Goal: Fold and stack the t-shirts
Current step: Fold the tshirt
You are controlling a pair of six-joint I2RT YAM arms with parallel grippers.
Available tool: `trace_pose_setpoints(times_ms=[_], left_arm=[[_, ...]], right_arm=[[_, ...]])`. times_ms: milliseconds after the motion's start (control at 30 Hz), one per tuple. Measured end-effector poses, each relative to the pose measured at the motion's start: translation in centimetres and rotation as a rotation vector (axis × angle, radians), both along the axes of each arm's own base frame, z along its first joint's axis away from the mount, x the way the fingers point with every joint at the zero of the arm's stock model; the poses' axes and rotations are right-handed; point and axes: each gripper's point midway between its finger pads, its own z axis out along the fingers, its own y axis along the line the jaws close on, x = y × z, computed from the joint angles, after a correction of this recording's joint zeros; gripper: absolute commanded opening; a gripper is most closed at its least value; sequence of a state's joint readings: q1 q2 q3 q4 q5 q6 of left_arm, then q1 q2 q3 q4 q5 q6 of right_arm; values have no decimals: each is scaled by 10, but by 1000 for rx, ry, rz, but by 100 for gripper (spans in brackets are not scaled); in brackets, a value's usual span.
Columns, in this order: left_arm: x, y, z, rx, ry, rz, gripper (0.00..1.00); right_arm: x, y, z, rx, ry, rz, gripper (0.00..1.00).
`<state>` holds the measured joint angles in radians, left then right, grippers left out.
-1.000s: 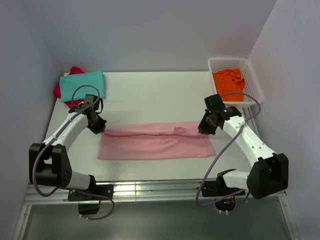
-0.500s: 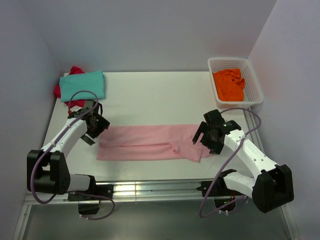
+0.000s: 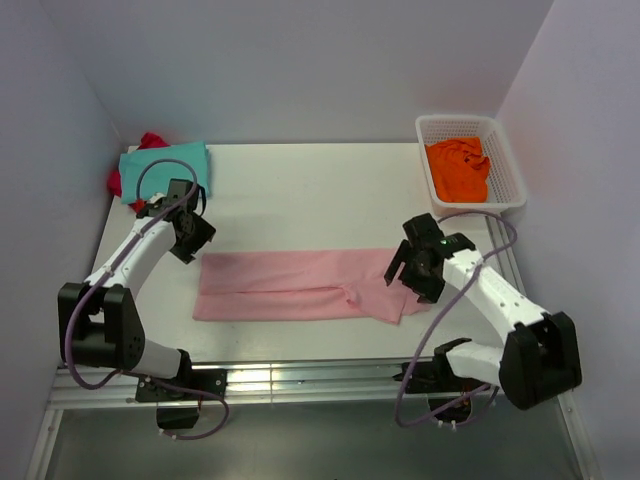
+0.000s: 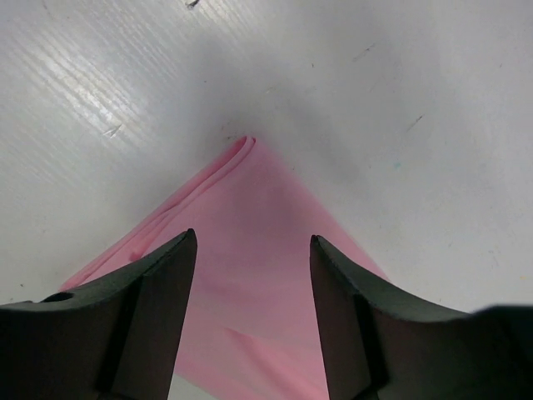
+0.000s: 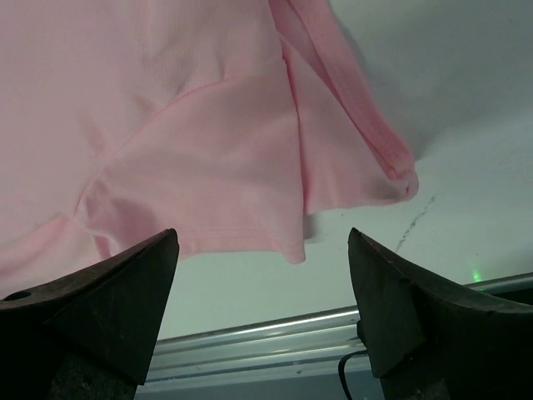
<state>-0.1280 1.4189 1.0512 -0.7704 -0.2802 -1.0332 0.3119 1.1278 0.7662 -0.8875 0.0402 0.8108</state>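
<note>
A light pink t-shirt (image 3: 300, 285) lies folded into a long strip across the middle of the table. My left gripper (image 3: 192, 236) hovers open above the strip's far left corner. In the left wrist view that pink corner (image 4: 250, 192) lies flat below the open left gripper (image 4: 250, 237). My right gripper (image 3: 408, 272) stands open over the strip's right end. From the right wrist, the rumpled sleeve and hem (image 5: 216, 150) show beyond the right gripper (image 5: 262, 237), with nothing between its fingers. A teal t-shirt (image 3: 166, 170) lies folded on a red one (image 3: 150, 140) at the far left. An orange t-shirt (image 3: 458, 168) sits bunched in the basket.
A white mesh basket (image 3: 508, 170) stands at the far right corner. The table's near metal rail (image 5: 291, 333) runs on the near side of the right gripper. White walls close in the table on the left, back and right.
Both grippers opened and let go of the pink t-shirt after bringing its far edge toward the near side. The left gripper then moved back to the strip's far left corner.
</note>
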Motion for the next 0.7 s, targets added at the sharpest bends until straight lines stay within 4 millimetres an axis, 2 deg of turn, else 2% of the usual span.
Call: trace_pose_setpoints(times_ms=[133,233,267,333,533,633,700], left_arm=[[4,-3,-7,-9,24,-10,59],[8,-5,-7,-10,27,-24,58],[9,-6,-6,-9,27,-31,58],[11,-6,-5,-8,24,-38,58],[15,-7,1,-3,19,-67,59],[20,-7,6,-3,8,-81,59],[24,-5,10,-7,1,-85,59]], right_arm=[[17,1,-12,-45,57,2,88],[35,2,-20,-79,86,7,83],[41,3,-23,-85,92,10,74],[51,5,-28,-102,108,18,64],[66,7,-47,-137,166,32,59],[69,7,-54,-148,196,40,51],[71,9,-58,-156,217,52,42]])
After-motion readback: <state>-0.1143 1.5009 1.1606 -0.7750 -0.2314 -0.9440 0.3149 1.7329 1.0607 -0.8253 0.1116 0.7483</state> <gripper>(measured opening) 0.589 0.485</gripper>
